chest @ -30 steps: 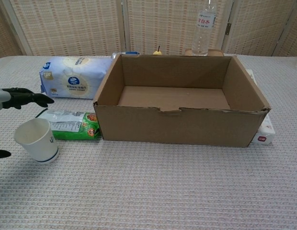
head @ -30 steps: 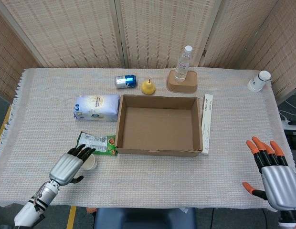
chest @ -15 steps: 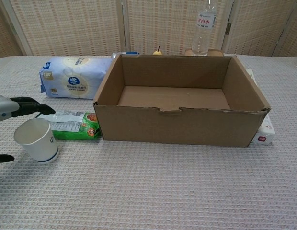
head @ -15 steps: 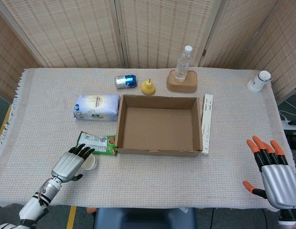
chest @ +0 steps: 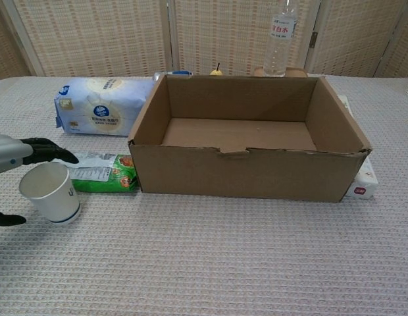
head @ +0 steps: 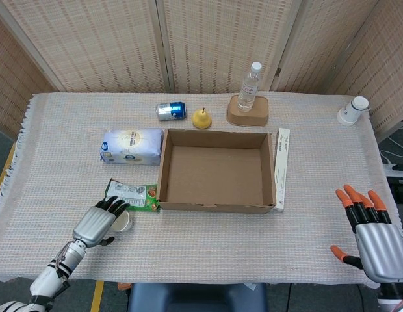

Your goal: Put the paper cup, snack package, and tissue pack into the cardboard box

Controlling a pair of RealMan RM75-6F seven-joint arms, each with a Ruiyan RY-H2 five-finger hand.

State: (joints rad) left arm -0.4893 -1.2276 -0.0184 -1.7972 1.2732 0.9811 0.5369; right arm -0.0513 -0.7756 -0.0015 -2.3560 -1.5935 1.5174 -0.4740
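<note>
Cardboard box (head: 216, 170): stood open and empty at mid-table; taken as the landmark.

Paper cup (chest: 51, 191): upright, off the box's near-left corner, just in front of the snack package.

Snack package (head: 131, 195): lay flat, its end touching the box's left wall at the near corner.

Tissue pack (head: 132, 145): lay beside the box's left wall, toward the far end.

Left hand (head: 97, 223): beside the cup on the side away from the box, fingers (chest: 51, 153) parted above the rim and the thumb low on the near side; nothing gripped, and no contact could be made out.

Right hand (head: 375, 239): well off the box's near-right corner, fingers spread wide, holding nothing.

Step in hand, as judged: reaching for the cup, first of three items; none was boxed. The next move would call for closing lightly round the thin wall without crushing it, lifting, and carrying it over the box's left wall.
</note>
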